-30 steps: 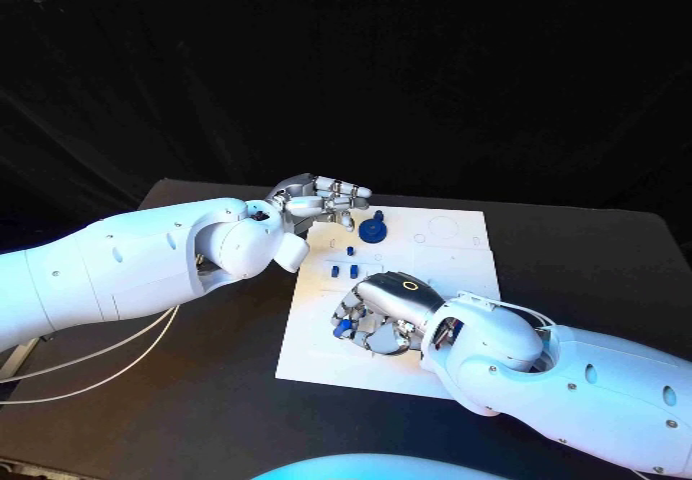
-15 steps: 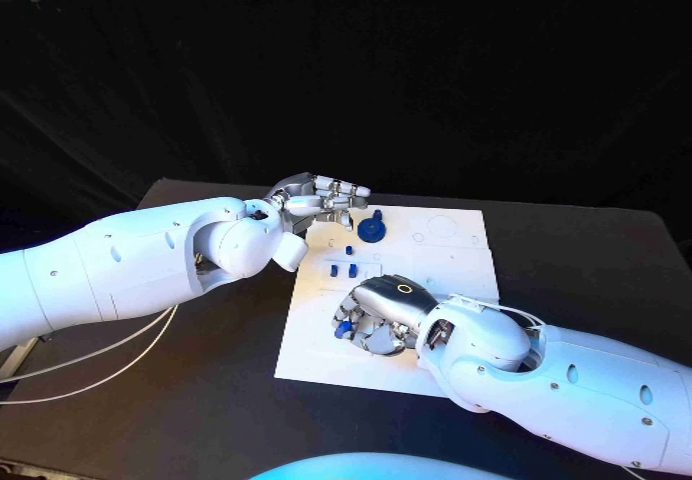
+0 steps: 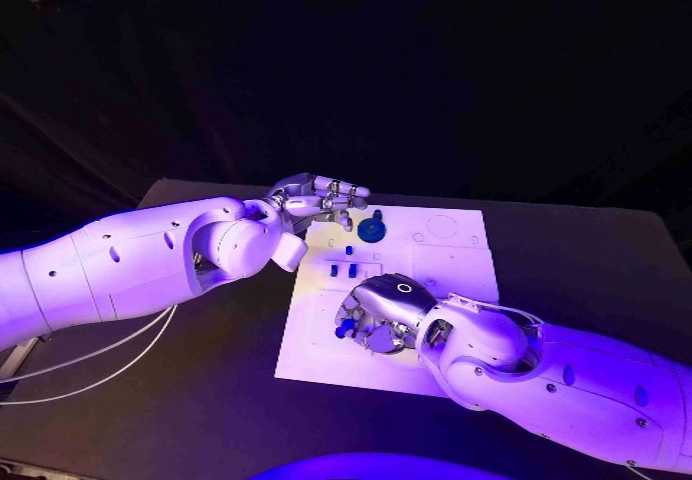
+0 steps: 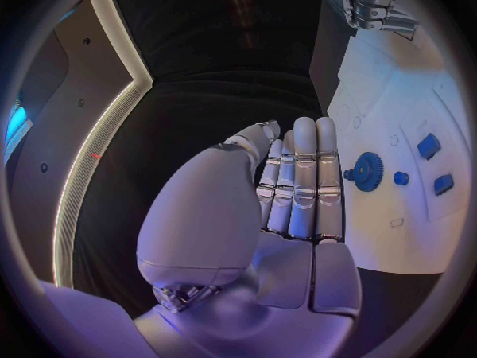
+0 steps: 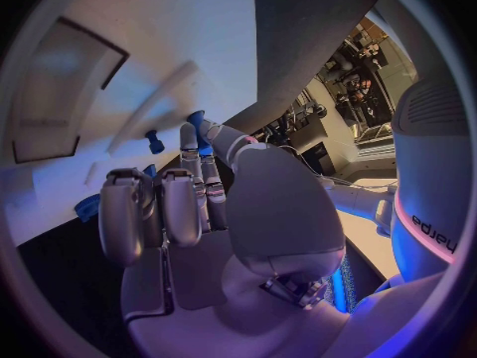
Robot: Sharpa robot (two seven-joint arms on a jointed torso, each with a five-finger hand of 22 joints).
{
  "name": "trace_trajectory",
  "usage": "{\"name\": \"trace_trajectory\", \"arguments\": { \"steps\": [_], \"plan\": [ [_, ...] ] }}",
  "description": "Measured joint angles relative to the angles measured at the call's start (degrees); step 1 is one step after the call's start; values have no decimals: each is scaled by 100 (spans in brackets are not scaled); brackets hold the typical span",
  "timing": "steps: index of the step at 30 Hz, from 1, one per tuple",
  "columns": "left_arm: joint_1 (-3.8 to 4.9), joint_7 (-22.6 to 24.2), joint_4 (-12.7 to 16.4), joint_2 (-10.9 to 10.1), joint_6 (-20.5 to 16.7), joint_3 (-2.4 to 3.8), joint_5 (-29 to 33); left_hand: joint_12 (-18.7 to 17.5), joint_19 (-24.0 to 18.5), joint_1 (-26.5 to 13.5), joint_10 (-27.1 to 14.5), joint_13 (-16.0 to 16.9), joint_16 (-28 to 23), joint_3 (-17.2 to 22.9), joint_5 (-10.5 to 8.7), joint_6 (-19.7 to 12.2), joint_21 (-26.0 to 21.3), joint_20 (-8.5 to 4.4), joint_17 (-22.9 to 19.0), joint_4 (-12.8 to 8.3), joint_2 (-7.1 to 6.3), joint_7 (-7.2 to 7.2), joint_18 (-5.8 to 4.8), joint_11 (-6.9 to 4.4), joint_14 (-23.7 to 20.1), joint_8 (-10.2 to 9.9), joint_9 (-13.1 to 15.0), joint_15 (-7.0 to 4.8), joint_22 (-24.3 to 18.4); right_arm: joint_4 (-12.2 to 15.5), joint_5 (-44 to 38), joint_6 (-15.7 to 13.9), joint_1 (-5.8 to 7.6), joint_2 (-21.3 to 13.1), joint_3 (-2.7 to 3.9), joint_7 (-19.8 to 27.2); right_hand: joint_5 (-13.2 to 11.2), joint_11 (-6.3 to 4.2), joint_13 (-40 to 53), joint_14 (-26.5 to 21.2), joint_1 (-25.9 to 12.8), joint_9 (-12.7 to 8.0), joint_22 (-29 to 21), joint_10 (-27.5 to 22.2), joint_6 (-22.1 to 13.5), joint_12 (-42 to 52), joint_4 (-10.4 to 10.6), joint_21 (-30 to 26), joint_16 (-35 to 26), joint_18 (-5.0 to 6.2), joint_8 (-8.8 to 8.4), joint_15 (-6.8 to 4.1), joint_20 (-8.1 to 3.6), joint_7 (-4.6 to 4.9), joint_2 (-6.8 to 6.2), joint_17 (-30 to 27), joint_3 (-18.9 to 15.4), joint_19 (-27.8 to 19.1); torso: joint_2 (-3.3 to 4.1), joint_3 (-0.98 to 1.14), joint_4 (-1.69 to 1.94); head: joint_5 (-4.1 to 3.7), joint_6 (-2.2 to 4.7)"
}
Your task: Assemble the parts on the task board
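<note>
Right hand [image 3: 378, 312] pinches small blue part [image 3: 345, 326] over flat white task board [image 3: 450, 262] (axis unclear); left hand [image 3: 315, 196] fingers straight, together, empty

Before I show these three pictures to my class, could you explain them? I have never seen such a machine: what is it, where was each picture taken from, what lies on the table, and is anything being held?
It is a robot with two white arms ending in silver hands. One camera sits on its head and looks down at the black table. The other two sit at its wrists, behind each hand.

The white plate is the task board. A round blue gear-like part and small blue pieces are on it.

The left hand hangs at the board's far left corner, fingers straight and together, holding nothing. The right hand is low over the board; its fingertips touch a small blue part, seemingly pinching it, though I cannot be sure.
</note>
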Motion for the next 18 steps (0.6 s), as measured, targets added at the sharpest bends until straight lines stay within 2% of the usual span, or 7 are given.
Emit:
{"name": "trace_trajectory", "arguments": {
  "steps": [9,11,14,17,18],
  "plan": [
    [0,-6,6,-5,7,0,-3,0,0,0,0,0,0,0,0,0,0,0,0,0,0,0,0,0,0,0,0,0,0,-14,-82,92,3,67,3,-44,17,7,4,0,-40,4,0,7,-2,-35,-27,0,0,0,1,0,0,2,-37,-13,-50,0,0,-2,1,2,1],
    [1,-7,7,-6,8,0,-3,0,0,0,0,0,0,0,0,0,0,0,0,0,0,0,0,0,0,0,0,0,0,-23,-85,119,3,91,0,-47,66,8,8,0,-74,94,0,8,-7,-69,1,0,0,0,2,0,0,7,-66,-27,-86,0,0,-1,1,4,-3],
    [1,-9,8,-7,10,0,-4,0,0,0,0,-1,0,0,0,0,0,0,0,0,0,0,0,0,0,0,0,0,0,-35,-86,149,6,125,-8,-49,125,46,15,0,-209,199,0,-56,-68,-111,43,-25,0,0,-4,0,0,68,-93,-36,-169,0,0,-3,1,7,-7],
    [1,-12,10,-8,13,0,-5,0,0,0,0,0,0,0,0,0,0,0,1,0,0,0,0,0,0,0,0,0,0,-45,-86,162,8,141,-14,-53,157,48,14,-3,-268,189,5,-97,-148,-157,50,-36,0,0,-108,3,0,131,-94,-36,-207,0,0,-5,2,8,-9],
    [1,-14,10,-9,14,0,-6,0,0,0,0,-1,0,0,0,0,0,0,1,0,0,0,0,0,0,0,0,0,1,-50,-86,164,8,143,-19,-56,180,65,10,-10,-304,165,5,-119,-210,-163,50,-36,0,1,-147,34,7,139,-98,-41,-207,7,0,-5,2,8,-9]
  ]
}}
